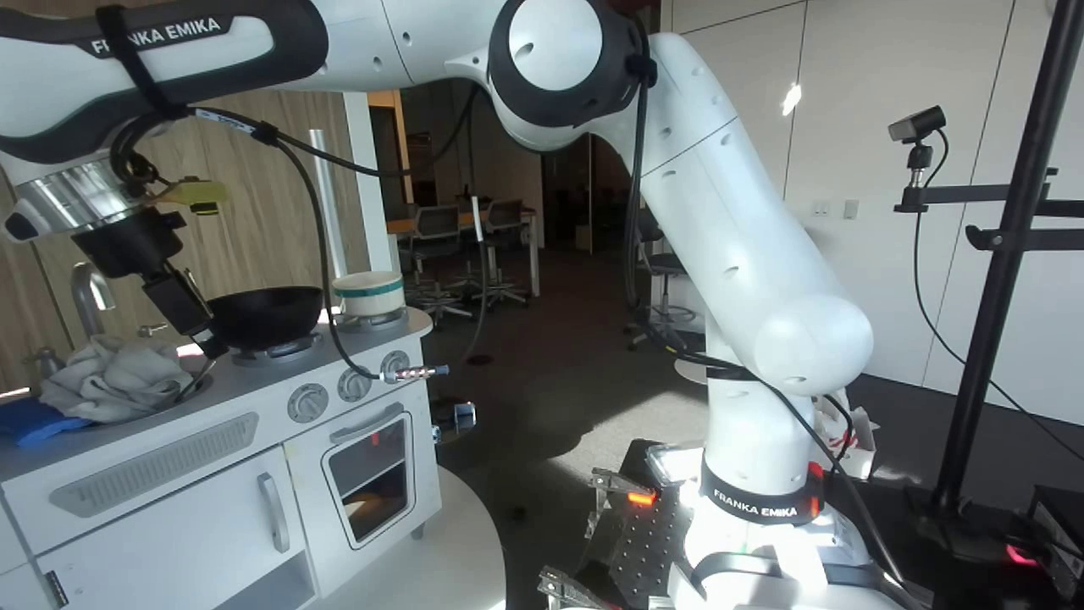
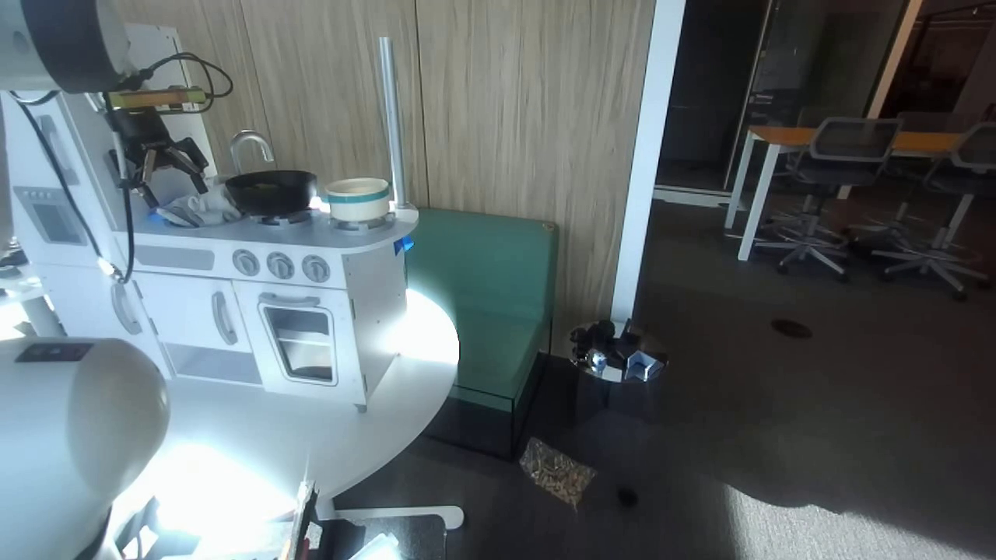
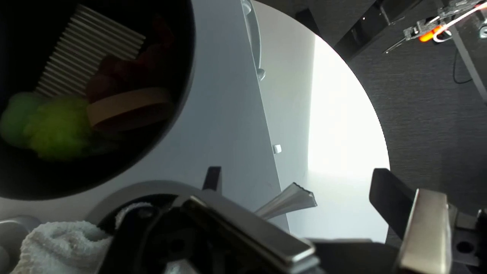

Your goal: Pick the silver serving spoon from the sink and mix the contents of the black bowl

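Silver long-handled serving spoon (image 3: 288,203) is leaning from the grey-rimmed sink (image 3: 148,187), unheld; black two-finger gripper (image 2: 176,194) is hovering, fingers spread, handle showing between them. Pickup and mixing in wide black bowl (image 1: 267,320) are pending.

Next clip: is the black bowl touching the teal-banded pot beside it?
Apart. In an exterior view, a narrow gap, with background showing through, separates the side of the black bowl from the teal-banded pot.

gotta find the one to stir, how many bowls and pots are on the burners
2: the black bowl on the burner nearer the tap, the teal-banded pot on the farther burner.
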`<state>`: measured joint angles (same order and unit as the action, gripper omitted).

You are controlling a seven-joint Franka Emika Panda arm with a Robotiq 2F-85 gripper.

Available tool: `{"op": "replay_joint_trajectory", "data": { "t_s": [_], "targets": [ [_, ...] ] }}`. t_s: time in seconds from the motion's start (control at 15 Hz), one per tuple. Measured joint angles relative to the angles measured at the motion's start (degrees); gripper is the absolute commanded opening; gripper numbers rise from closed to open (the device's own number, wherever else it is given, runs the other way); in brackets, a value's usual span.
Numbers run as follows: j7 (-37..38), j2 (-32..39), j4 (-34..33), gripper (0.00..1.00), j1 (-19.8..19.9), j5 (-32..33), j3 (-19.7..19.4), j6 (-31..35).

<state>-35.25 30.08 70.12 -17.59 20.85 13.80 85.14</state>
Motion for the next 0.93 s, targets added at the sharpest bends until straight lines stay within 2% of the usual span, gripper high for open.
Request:
{"op": "replay_joint_trajectory", "data": {
  "t_s": [0.53, 0.6, 0.67, 0.73, 0.93],
  "targets": [
    [0.1, 1.0, 1.6, 1.00, 0.1, -0.2, 0.5, 1.7],
    [0.1, 1.1, 1.7, 0.75, 0.2, -0.2, 0.5, 1.7],
    [0.1, 1.3, 1.9, 0.74, 0.4, -0.2, 0.5, 1.7],
    [0.1, 1.4, 2.0, 0.68, 0.5, -0.2, 0.5, 1.8],
    [0.1, 1.4, 2.6, 0.43, 0.5, -0.3, 0.6, 2.0]
  ]
}}
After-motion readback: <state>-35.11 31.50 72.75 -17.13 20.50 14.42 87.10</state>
